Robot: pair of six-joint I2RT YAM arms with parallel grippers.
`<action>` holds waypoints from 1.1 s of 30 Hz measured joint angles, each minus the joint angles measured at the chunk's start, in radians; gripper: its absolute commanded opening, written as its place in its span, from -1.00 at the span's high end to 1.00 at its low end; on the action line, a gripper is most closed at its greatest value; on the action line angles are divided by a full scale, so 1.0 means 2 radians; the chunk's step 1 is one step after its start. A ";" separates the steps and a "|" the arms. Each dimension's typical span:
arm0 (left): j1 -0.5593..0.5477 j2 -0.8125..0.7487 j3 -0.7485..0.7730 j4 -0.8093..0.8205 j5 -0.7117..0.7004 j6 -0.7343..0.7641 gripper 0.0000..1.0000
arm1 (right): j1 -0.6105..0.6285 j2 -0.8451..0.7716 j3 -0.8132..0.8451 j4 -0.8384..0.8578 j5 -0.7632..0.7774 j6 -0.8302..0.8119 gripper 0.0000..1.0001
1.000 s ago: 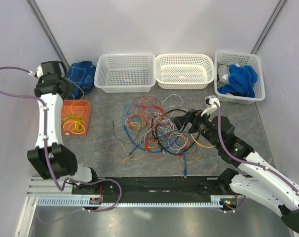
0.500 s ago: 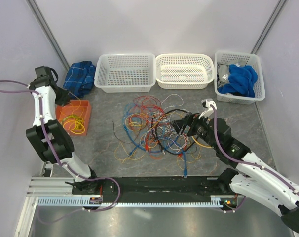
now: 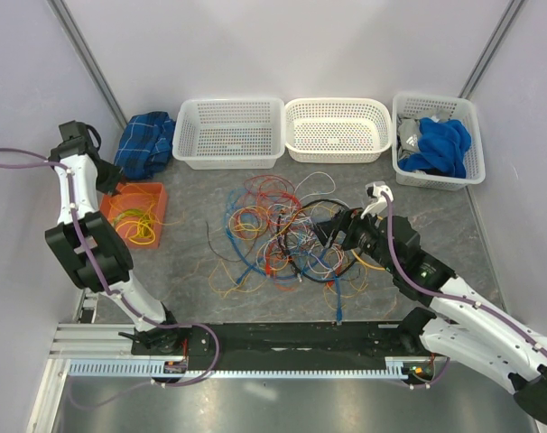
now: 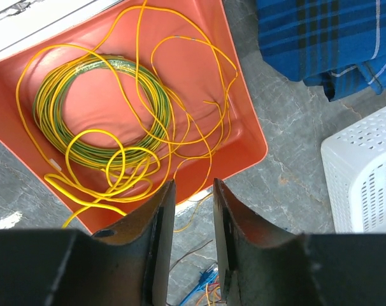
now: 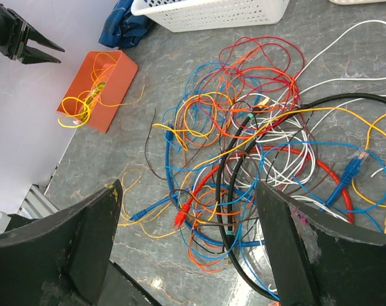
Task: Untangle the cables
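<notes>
The cables (image 3: 287,236) lie in a tangle of red, blue, orange, yellow and white wires mid-table, with a thicker black loop (image 5: 223,204) running through them. My right gripper (image 3: 332,230) hovers over the tangle's right side. Its jaws stand wide open and empty (image 5: 188,188), with a red plug and blue wires showing between them. My left gripper (image 3: 109,180) hangs at the far left above the orange bin (image 3: 161,194). It is open a narrow gap with nothing in it (image 4: 193,185). Yellow wires and a yellow-green coil (image 4: 104,121) lie in that bin (image 4: 199,64).
Two white baskets (image 3: 230,133) (image 3: 337,129) stand along the back. A third (image 3: 472,135) holds a blue cloth (image 3: 440,144). A blue plaid cloth (image 3: 147,142) lies behind the orange bin. Loose yellow wire (image 3: 228,280) trails left of the tangle. The black rail (image 3: 282,338) marks the near edge.
My left arm folded back, bringing the gripper low over the orange bin's far corner, and its jaws parted from shut. My right gripper sank a little over the tangle, still wide.
</notes>
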 measured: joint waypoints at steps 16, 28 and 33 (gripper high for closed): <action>-0.204 -0.225 -0.237 0.096 0.023 0.011 -0.99 | 0.000 0.030 -0.016 0.038 -0.019 0.014 -0.83; -0.328 -0.339 -0.417 0.187 -0.133 -0.204 -0.99 | 0.000 0.053 -0.022 0.058 -0.031 0.038 -0.81; -0.333 -0.268 -0.415 0.170 -0.203 -0.330 -0.93 | 0.000 0.054 -0.022 0.060 -0.032 0.045 -0.81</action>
